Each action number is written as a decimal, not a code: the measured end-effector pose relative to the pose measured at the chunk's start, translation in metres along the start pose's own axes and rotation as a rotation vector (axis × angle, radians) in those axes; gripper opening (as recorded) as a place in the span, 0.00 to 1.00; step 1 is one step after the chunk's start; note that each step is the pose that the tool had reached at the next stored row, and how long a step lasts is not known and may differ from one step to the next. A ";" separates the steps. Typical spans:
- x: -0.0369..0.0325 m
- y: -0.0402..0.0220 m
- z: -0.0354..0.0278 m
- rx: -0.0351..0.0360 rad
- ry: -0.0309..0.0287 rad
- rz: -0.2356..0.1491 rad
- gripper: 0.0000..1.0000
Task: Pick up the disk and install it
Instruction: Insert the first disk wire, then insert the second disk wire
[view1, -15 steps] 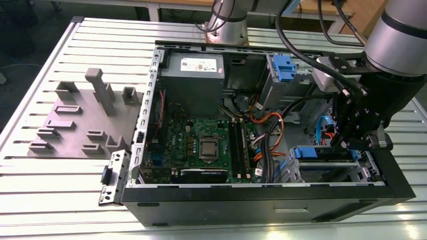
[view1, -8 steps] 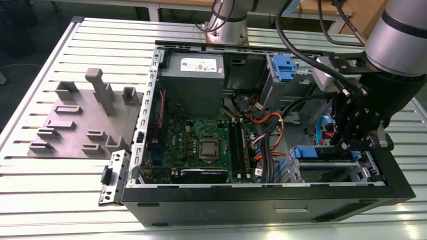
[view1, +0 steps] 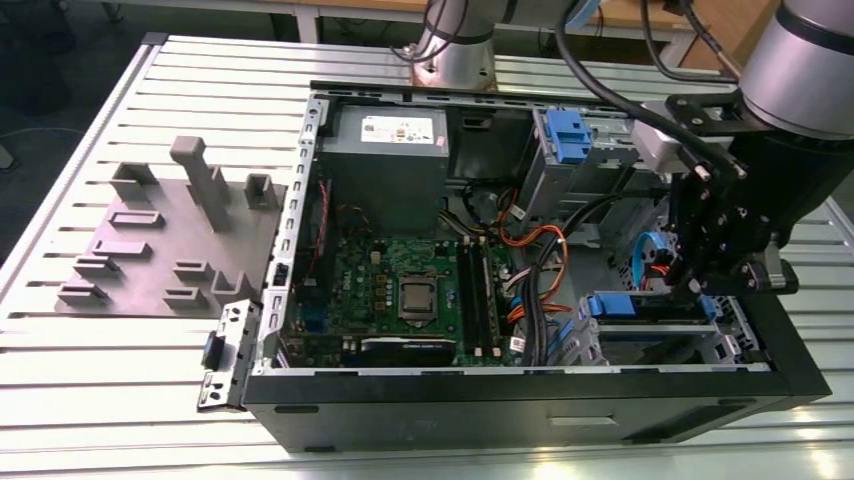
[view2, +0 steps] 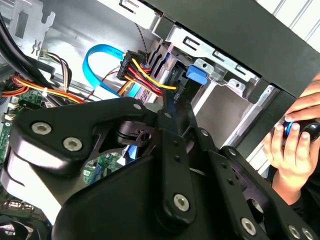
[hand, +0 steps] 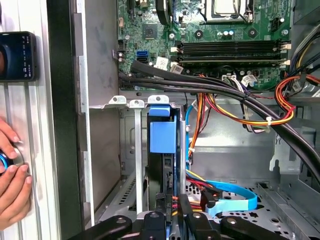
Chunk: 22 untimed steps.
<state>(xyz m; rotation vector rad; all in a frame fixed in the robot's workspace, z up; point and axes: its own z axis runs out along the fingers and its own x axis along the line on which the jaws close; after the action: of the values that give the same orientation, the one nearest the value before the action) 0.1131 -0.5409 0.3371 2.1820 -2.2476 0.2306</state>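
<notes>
The disk (view1: 647, 305) stands on edge in a slot of the grey drive cage (view1: 727, 330), at the case's front corner on the exterior view's right. Its blue bracket (hand: 162, 135) shows end-on in the first wrist view, with the dark drive body behind it. My gripper (view1: 697, 285) reaches down into the case at the disk's rear end. In the first wrist view the gripper (hand: 172, 202) has a black finger on each side of that end, not yet shut on it. In the second wrist view the gripper (view2: 170, 102) points at the bracket's blue tab (view2: 196, 75).
Red, yellow and black power wires (view2: 150, 75) and a blue data cable (hand: 235, 200) lie close to the disk's rear. A smaller blue handle (view1: 567, 135) sits on the upper cage. A person's hand (view2: 295, 145) rests outside the case wall. A grey fixture (view1: 160, 240) lies on the exterior view's left.
</notes>
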 end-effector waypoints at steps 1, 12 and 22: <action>0.0000 -0.0001 -0.0004 -0.0001 0.0000 0.000 0.24; 0.0002 -0.0002 -0.0016 -0.0006 0.0002 0.000 0.11; 0.0002 -0.0002 -0.0018 -0.0012 0.0002 0.000 0.11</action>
<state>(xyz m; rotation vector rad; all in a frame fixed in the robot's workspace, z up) 0.1132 -0.5409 0.3389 2.1815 -2.2468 0.2294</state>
